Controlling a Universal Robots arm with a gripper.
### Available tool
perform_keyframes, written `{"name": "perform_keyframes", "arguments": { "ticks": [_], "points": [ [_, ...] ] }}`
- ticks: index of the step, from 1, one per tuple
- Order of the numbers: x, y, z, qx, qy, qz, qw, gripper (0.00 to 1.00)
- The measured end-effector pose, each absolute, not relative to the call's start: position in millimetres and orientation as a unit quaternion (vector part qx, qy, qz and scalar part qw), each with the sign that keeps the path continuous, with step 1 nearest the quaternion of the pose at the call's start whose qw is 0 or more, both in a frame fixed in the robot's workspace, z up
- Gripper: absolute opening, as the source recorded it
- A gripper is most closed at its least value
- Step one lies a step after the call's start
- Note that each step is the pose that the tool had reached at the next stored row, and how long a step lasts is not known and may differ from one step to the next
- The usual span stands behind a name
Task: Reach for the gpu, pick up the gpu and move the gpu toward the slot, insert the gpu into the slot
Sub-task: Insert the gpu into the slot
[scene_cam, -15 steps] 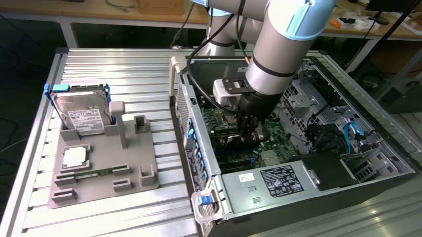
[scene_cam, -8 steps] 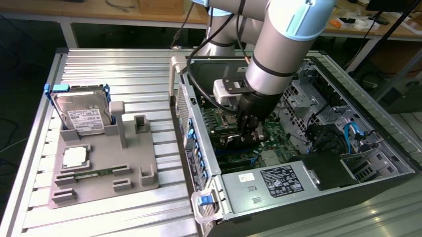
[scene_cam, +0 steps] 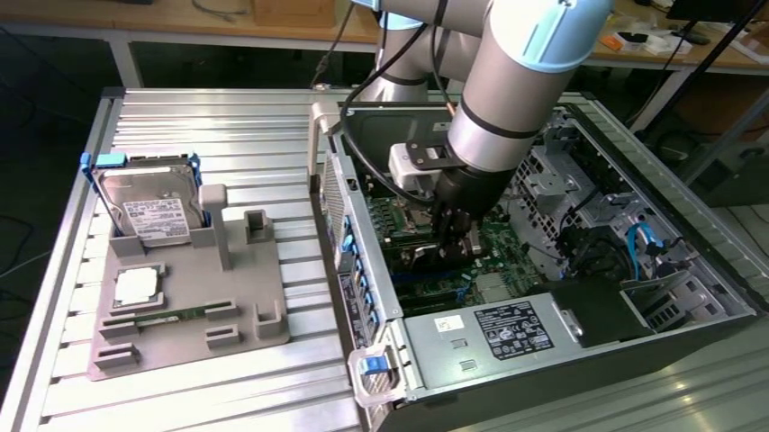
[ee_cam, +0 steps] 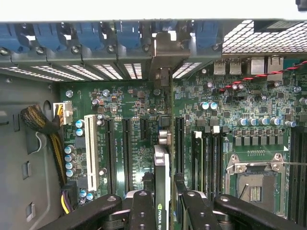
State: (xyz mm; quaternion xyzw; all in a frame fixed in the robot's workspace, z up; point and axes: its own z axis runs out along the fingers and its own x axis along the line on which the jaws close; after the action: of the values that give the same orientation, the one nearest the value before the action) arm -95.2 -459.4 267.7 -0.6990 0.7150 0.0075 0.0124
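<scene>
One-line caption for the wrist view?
Gripper holds the gpu edge-on above the motherboard, its bracket at the case's rear slots.

Ribbed aluminium table spread beneath and beside the gripper, wooden workbench with white legs behind it, dark floor under that bench, pale floor off to the exterior view's right, bright even light across the metal.
</scene>
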Motion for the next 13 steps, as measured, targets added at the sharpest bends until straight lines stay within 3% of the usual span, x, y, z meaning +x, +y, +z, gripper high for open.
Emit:
{"name": "perform_keyframes", "arguments": {
  "ticks": [13],
  "points": [
    [-95.2, -461.4, 266.9, -0.699, 0.715, 0.007, 0.012, 0.27]
  ]
}}
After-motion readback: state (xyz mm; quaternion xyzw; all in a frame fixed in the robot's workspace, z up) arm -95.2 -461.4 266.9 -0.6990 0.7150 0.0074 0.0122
